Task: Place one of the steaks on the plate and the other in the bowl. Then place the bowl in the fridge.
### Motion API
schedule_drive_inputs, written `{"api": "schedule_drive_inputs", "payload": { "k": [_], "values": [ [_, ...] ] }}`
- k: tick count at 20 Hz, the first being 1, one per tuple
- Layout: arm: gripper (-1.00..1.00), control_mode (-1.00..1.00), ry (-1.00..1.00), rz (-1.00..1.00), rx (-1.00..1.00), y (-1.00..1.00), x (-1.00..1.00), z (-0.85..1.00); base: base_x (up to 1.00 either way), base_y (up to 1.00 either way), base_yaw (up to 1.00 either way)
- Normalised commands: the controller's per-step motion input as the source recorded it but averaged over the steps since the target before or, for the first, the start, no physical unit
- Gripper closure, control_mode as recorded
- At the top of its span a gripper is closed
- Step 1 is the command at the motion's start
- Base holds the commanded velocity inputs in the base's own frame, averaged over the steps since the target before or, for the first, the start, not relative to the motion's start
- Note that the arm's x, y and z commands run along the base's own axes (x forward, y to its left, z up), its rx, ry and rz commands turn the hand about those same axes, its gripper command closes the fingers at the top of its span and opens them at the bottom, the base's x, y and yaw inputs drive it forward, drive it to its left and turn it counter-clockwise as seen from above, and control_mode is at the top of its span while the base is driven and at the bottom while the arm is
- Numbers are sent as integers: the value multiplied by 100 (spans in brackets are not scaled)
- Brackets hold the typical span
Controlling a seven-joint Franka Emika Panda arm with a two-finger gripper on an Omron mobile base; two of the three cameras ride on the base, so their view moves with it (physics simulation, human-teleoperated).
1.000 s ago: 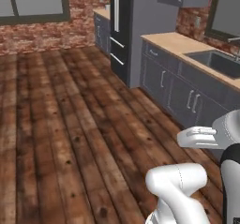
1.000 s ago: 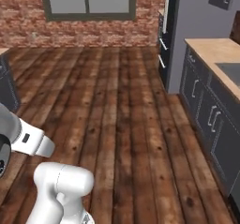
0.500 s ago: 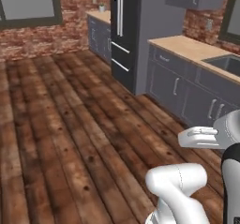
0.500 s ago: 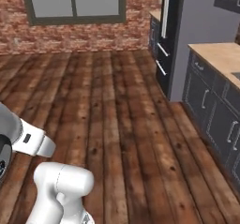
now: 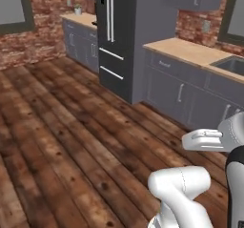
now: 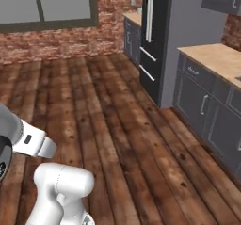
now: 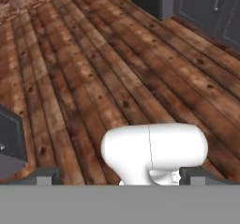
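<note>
While the base swings round, the fridge (image 5: 113, 36) slides toward mid-view.
Its doors are closed, far across the floor; the gripper (image 7: 119, 177) travels wide open and empty; steaks, plate, bowl unseen, so this is transit.

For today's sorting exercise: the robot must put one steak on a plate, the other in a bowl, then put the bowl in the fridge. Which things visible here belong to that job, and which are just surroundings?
Belongs to the job:
- fridge, doors closed
- gripper, open and empty

Just surroundings:
- wooden floor
- grey base cabinets
- wooden countertop
- sink
- brick wall
- window
</note>
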Motion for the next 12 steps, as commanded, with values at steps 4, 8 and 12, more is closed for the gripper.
{"api": "schedule_drive_inputs", "payload": {
  "k": [4,8,12],
  "values": [
    [-100,100,0,0,0,0,0,0,100,100,-52],
    [-100,100,0,0,0,0,0,0,100,100,-53],
    [-100,100,0,0,0,0,0,0,100,100,-49]
  ]
}}
